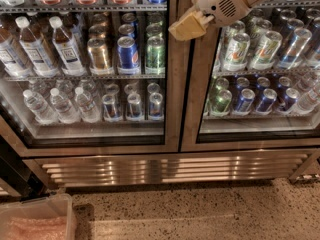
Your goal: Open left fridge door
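At 7 o'clock, nearest, a clear plastic bin point(35, 221) sits on the speckled floor point(200, 209). Beyond it runs the louvred steel grille point(170, 166). The gripper point(186, 27) hangs at 1 o'clock, in front of the centre stiles (open or closed: cannot tell). The left fridge door point(173, 99) spans 9 to 12 o'clock and is closed, with bottles point(64, 105) and cans point(129, 54) behind its glass.

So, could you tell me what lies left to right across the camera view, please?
left fridge door, bottles then cans behind it → tool, at the top over the doors' meeting frames → right fridge door, mostly cans behind
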Action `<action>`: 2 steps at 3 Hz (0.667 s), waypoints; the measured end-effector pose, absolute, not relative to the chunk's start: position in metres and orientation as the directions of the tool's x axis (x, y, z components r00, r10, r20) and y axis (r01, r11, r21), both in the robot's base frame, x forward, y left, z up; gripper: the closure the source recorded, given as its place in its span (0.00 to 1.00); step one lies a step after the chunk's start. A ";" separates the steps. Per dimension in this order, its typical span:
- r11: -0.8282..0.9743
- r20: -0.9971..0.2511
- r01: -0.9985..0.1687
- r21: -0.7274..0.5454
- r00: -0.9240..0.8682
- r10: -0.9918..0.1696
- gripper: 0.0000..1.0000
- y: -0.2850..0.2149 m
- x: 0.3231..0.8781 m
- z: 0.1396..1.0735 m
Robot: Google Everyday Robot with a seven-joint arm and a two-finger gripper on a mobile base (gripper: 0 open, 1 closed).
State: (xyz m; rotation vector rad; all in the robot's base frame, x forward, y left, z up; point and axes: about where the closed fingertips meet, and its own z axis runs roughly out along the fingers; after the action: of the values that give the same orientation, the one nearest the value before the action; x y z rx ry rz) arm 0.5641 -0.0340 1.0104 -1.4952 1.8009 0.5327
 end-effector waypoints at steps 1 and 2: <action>0.240 -0.747 -0.962 -0.131 -0.064 -0.662 1.00 -0.034 0.564 1.010; 0.240 -0.747 -0.962 -0.131 -0.064 -0.662 1.00 -0.039 0.567 1.010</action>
State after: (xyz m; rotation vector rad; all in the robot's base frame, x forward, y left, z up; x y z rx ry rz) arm 0.5668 -0.0386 1.0105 -1.4952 1.8008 0.5327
